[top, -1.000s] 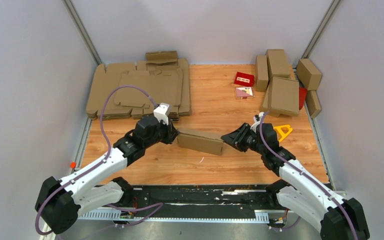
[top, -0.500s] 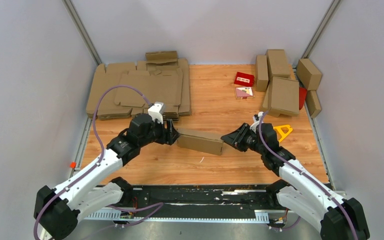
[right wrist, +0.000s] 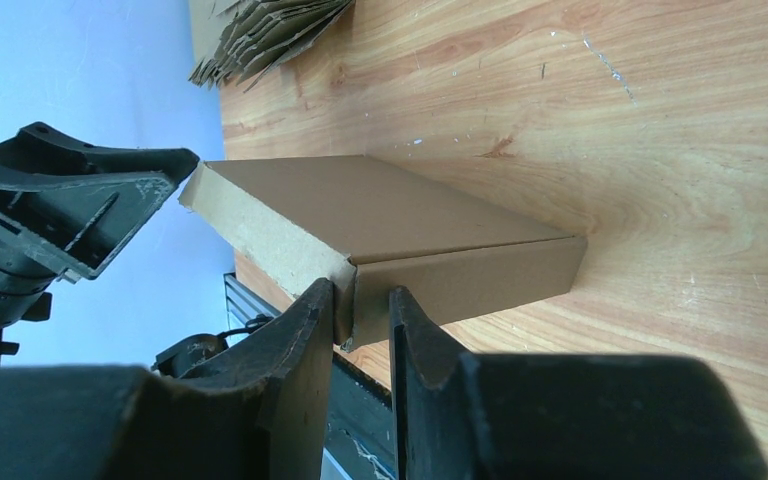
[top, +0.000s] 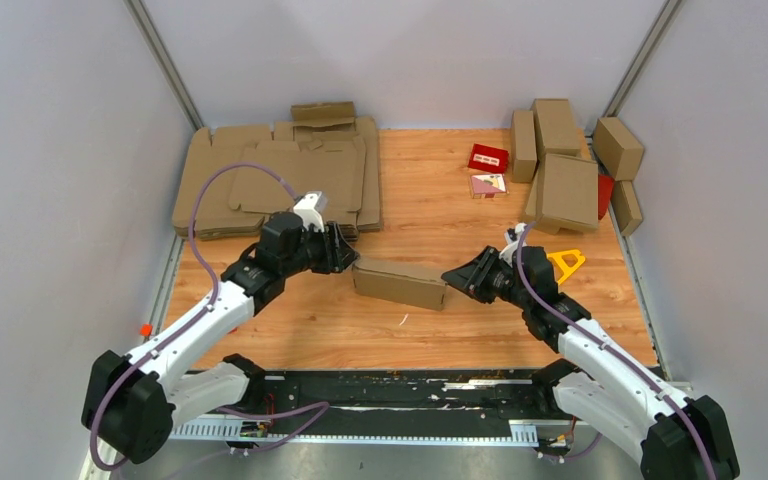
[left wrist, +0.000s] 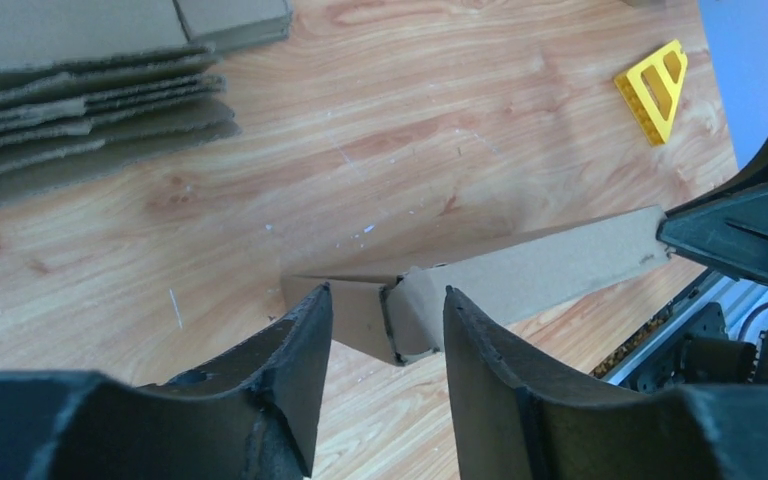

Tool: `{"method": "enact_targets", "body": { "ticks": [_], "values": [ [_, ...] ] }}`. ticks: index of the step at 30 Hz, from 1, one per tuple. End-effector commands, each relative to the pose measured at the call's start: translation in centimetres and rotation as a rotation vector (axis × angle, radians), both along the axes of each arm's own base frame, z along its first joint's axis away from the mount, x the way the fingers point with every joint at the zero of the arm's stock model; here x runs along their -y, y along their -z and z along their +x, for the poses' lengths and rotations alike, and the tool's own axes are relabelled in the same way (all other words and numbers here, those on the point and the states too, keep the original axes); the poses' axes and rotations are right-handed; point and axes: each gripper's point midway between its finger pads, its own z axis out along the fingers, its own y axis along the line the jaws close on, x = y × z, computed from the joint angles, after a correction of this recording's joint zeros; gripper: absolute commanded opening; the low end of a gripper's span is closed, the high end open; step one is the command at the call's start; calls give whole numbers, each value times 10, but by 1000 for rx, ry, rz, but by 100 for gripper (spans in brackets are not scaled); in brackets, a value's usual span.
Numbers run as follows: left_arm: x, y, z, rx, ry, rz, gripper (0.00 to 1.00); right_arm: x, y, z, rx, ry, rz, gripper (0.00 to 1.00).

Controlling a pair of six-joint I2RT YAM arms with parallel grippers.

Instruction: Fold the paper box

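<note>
The paper box [top: 400,283] lies in the middle of the table as a closed, shallow brown box. Its left end [left wrist: 540,265] shows a side flap slightly proud at the corner. My left gripper [top: 345,255] hangs open just off that end, and its fingertips [left wrist: 388,292] are clear of the cardboard. At the right end my right gripper [top: 457,275] is shut on the near corner of the box [right wrist: 360,205]. The cardboard edge sits pinched between its jaws [right wrist: 360,290].
A thick pile of flat brown blanks [top: 280,180] fills the back left. Several folded boxes [top: 565,165] are stacked at the back right, with a small red carton [top: 488,158] beside them. A yellow triangle [top: 566,263] lies behind my right arm. A black rail [top: 410,385] runs along the near edge.
My left gripper has let go of the box's left end and opened. The box and my right gripper have stayed put.
</note>
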Motion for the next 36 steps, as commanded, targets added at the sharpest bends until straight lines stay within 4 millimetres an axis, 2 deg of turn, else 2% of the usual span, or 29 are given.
{"method": "enact_targets", "body": {
  "ticks": [1,4,10,14,15,18,19,23,26,30,33,36],
  "values": [
    [-2,12,2,-25,-23,-34,50,8,33,-14,-85,-16,-88,0],
    [-3,24,-2,-41,-43,-74,36,7,34,-13,-85,-18,-88,0],
    [-8,51,-11,-79,-66,-88,27,7,36,-13,-88,-21,-88,0],
    [-10,53,-12,-80,-68,-71,24,6,34,-12,-80,-28,-92,0],
    [-11,52,-12,-75,-67,-69,23,6,32,-11,-74,-32,-94,2],
    [-12,49,-11,-65,-65,-51,22,2,24,-10,-38,-66,-95,32],
    [-13,47,-9,-57,-68,-47,22,2,22,-10,-31,-72,-95,36],
    [-16,51,-12,-73,-68,-20,21,1,13,-10,-12,-74,-77,39],
    [-16,52,-12,-78,-61,-9,20,1,5,-9,12,-69,-65,50],
    [-15,52,-12,-83,-48,3,19,6,-6,-7,39,-50,-63,59],
    [-15,51,-11,-79,-46,5,19,8,-14,-7,60,-48,-60,59],
    [-16,48,-11,-72,-47,6,19,9,-16,-8,60,-42,-61,52]
  ]
}}
